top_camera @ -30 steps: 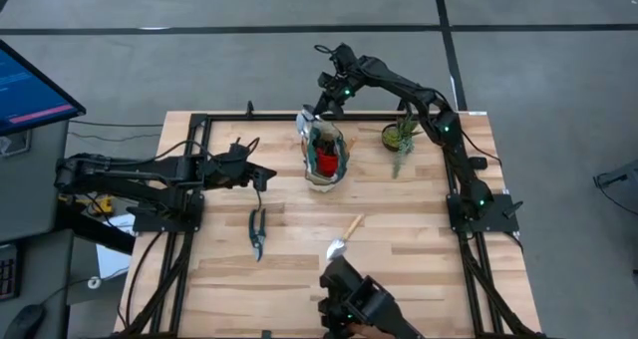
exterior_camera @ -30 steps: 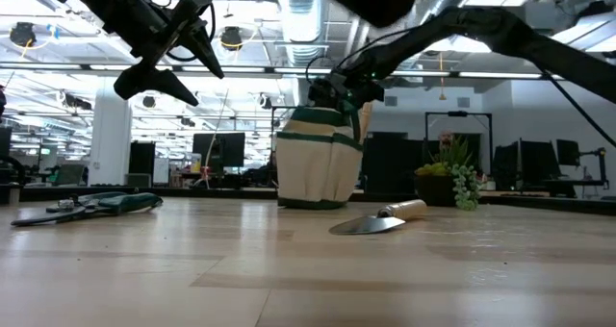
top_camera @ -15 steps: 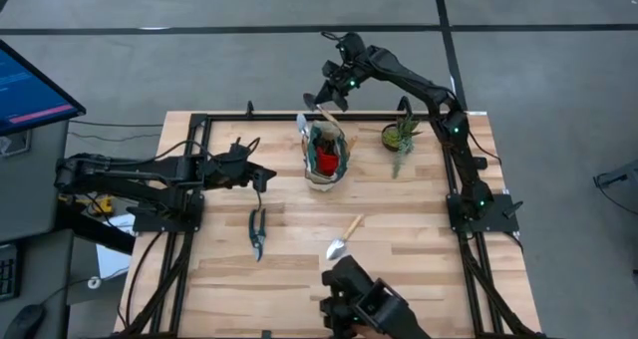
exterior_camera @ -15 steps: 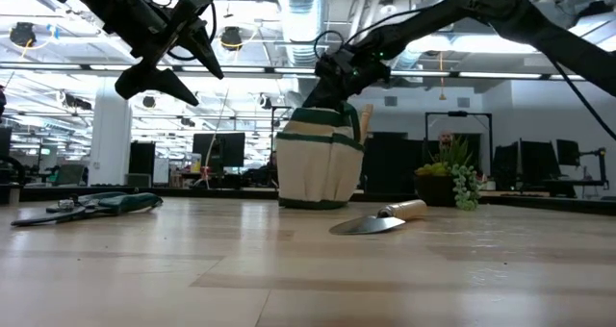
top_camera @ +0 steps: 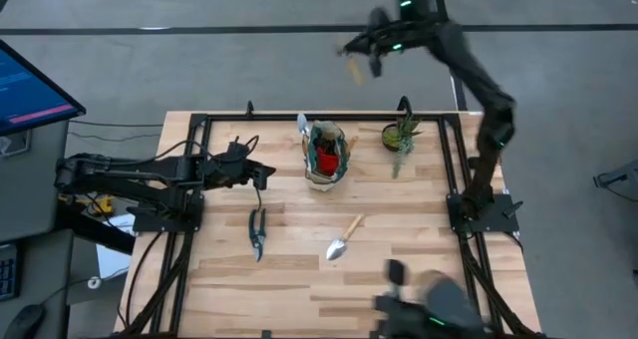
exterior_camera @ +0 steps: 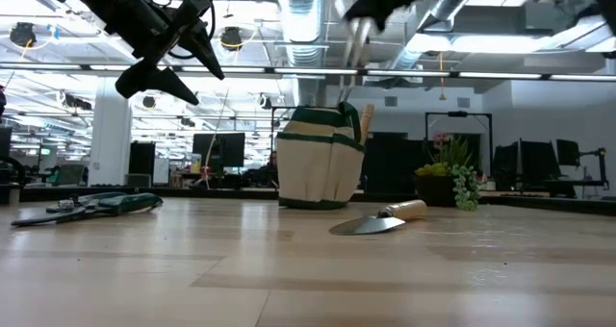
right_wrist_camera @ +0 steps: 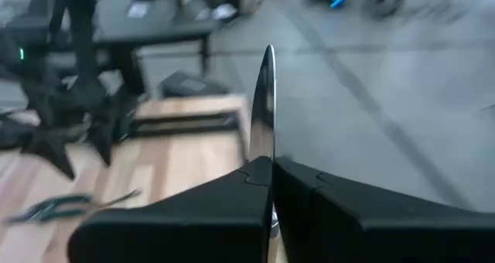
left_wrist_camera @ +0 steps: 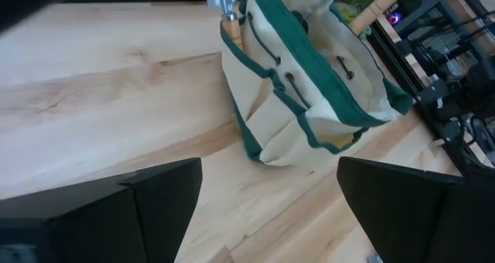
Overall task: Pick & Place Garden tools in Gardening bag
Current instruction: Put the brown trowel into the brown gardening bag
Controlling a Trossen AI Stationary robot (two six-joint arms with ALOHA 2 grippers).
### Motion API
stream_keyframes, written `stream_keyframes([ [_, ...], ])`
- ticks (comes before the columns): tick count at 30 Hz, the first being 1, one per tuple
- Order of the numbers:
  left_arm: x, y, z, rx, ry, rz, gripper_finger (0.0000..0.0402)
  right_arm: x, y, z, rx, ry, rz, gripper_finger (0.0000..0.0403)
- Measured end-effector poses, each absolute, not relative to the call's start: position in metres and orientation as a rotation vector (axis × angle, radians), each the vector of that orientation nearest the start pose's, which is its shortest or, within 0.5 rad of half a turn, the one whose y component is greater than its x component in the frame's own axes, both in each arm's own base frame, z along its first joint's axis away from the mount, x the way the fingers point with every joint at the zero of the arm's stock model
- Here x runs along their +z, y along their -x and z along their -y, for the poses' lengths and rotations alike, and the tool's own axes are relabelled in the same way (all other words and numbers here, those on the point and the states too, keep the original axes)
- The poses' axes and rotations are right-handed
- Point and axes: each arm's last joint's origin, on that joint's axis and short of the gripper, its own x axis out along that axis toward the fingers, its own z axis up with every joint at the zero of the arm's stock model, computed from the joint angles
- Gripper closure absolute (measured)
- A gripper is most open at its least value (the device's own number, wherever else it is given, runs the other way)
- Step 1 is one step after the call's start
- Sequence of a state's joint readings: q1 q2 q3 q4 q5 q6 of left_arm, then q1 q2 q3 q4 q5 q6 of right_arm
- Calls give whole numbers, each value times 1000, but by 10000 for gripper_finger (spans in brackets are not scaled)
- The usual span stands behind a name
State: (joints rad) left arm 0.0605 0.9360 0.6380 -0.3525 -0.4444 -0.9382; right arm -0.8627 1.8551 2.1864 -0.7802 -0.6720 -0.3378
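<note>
The green and cream gardening bag (top_camera: 326, 158) stands upright at the table's far middle. A trowel stands head up in its side pocket (left_wrist_camera: 224, 0), and a red piece lies inside. It also shows in the low view (exterior_camera: 320, 159). A second trowel (top_camera: 344, 239) and the dark-handled shears (top_camera: 257, 229) lie flat on the table. My right gripper (top_camera: 361, 48) is high up beyond the far edge, shut on a third trowel (right_wrist_camera: 267, 100). My left gripper (top_camera: 263, 175) hangs open and empty above the table, left of the bag. My right gripper pinches the trowel's silver blade (right_wrist_camera: 265, 151) between its two fingers. The blade shows edge-on and sticks out forward past the fingertips. The trowel is lifted clear, high beyond the table's far edge, and its tan handle (top_camera: 354, 70) shows blurred beside the gripper.
A small potted green plant (top_camera: 401, 138) stands right of the bag at the far edge. Black frame rails (top_camera: 199, 130) run round the table. A monitor (top_camera: 30, 85) stands off the left side. Bare wood lies between the shears and the near edge.
My right gripper has risen fast from the bag's far rim and swung up and out past the table's far edge, carrying the trowel clear of the bag. The bag, the lying trowel and the shears have stayed where they were.
</note>
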Motion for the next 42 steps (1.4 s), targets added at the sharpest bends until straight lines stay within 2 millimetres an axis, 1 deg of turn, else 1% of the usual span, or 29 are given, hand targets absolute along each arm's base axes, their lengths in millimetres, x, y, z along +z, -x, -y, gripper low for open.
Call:
stream_keyframes([
  [3,245,-189,-24,743,761,-360,108,491,-231,262,-227,84,-289,403],
  [6,245,-189,-24,741,763,-355,108,515,-201,241,-331,127,-252,403],
  [7,246,-190,-24,741,763,-353,108,519,-192,234,-367,135,-244,403],
  [9,246,-190,-24,742,763,-352,108,522,-177,220,-426,134,-237,403],
  [11,246,-190,-24,741,763,-350,108,516,-163,207,-460,123,-225,403],
  [13,246,-190,-24,740,765,-346,108,504,-151,196,-501,99,-208,403],
  [15,246,-190,-24,740,765,-344,108,485,-141,186,-558,70,-171,403],
  [17,246,-190,-24,748,761,-339,108,464,-133,175,-609,32,-98,403],
  [20,247,-190,-25,761,755,-327,108,425,-126,159,-656,-35,43,403],
  [22,247,-190,-25,764,755,-321,108,396,-127,149,-676,-74,129,403],
  [26,248,-191,-25,757,760,-304,108,329,-141,137,-749,-133,197,403],
  [28,249,-191,-25,757,761,-295,108,303,-147,133,-770,-145,216,403],
  [30,249,-191,-25,764,759,-289,108,282,-155,132,-756,-153,215,403],
  [32,249,-191,-25,766,758,-286,108,266,-166,133,-731,-164,199,403],
  [34,250,-192,-25,765,762,-278,108,257,-177,137,-715,-166,197,403],
  [40,251,-192,-26,796,751,-250,108,234,-200,164,-726,-152,262,403],
  [42,251,-191,-27,811,747,-240,108,227,-208,174,-687,-166,260,403],
])
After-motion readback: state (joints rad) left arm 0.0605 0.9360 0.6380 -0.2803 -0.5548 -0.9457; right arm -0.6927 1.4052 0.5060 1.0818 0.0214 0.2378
